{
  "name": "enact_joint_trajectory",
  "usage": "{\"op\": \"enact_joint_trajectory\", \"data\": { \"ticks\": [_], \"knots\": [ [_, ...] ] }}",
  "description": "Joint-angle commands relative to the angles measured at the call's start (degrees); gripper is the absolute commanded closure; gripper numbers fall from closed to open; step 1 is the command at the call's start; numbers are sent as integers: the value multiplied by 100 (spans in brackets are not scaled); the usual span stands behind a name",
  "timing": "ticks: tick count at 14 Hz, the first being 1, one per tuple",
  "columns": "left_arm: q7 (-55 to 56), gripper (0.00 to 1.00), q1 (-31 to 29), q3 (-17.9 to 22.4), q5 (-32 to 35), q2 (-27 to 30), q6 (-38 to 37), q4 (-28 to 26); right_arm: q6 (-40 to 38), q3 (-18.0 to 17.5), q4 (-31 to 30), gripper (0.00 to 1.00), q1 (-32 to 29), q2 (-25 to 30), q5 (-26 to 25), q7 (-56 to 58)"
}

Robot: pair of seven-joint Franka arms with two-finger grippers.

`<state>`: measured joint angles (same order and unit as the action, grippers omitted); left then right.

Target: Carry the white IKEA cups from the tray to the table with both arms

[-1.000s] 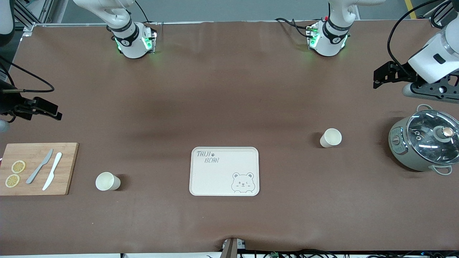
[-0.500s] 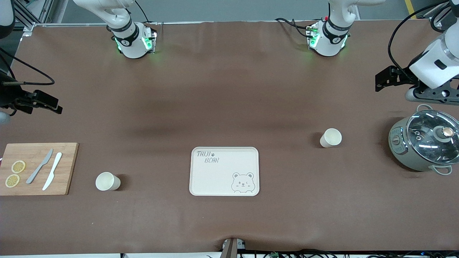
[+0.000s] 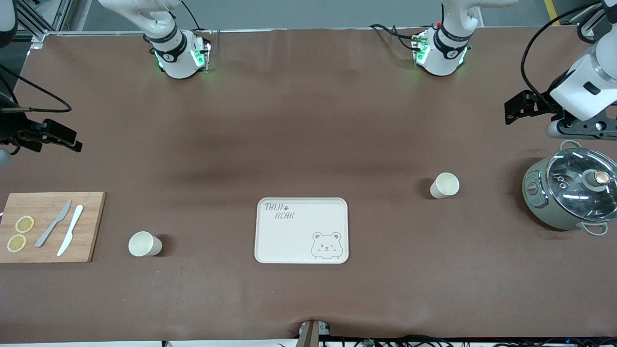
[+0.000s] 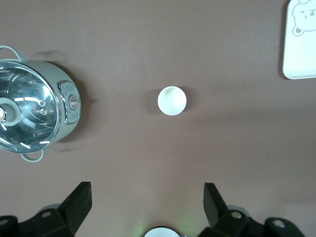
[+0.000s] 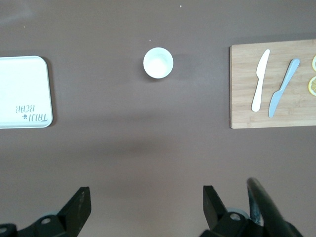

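Tray (image 3: 301,230) sits bare mid-worktop (image 3: 299,120), nothing on it, so by my read the transfer is done: both cups are on the cloth, upright, rims up. One cup (image 3: 444,185) stands well apart from the tray toward the left arm's end and a bit farther from the front camera than the tray; the other cup (image 3: 144,244) stands well apart from the tray toward the right arm's end, level with the tray's near half. Spreading them one to each end fits each arm serving its own end, no crossing over the tray. Left tool (image 4: 147,205) hangs high over the worktop beside the pot (image 3: 569,194), toward the left arm's end from the tray, fingers spread wide, holding nothing. Right tool (image 5: 147,205) hangs high over the worktop toward the right arm's end from the tray, off the cutting board (image 3: 50,226), also wide open and empty. Both look parked; I'd call it the wait-out pose. Clutter: the glass-lidded pot is farther from the tray than the first cup; the board carries a grey knife (image 3: 53,223), a white knife (image 3: 70,230) and two lemon slices (image 3: 20,233), with the second cup between board and tray, just beside the board. Nothing lies between either cup and the tray.
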<state>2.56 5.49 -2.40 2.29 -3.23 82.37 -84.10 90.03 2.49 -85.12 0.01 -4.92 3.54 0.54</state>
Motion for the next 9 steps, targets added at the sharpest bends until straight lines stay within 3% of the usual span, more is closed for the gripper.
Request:
{"op": "enact_joint_trajectory", "data": {
  "ticks": [1, 9],
  "knots": [
    [-53, 0, -22, -24, 114, 24, 199, 43, -134, -12, 30, 0, 17, 88, -55, 34],
    [-291, 0, -13, -33, 26, 60, 226, 69, -293, -29, 57, 0, 25, 88, -64, 25]
  ]
}}
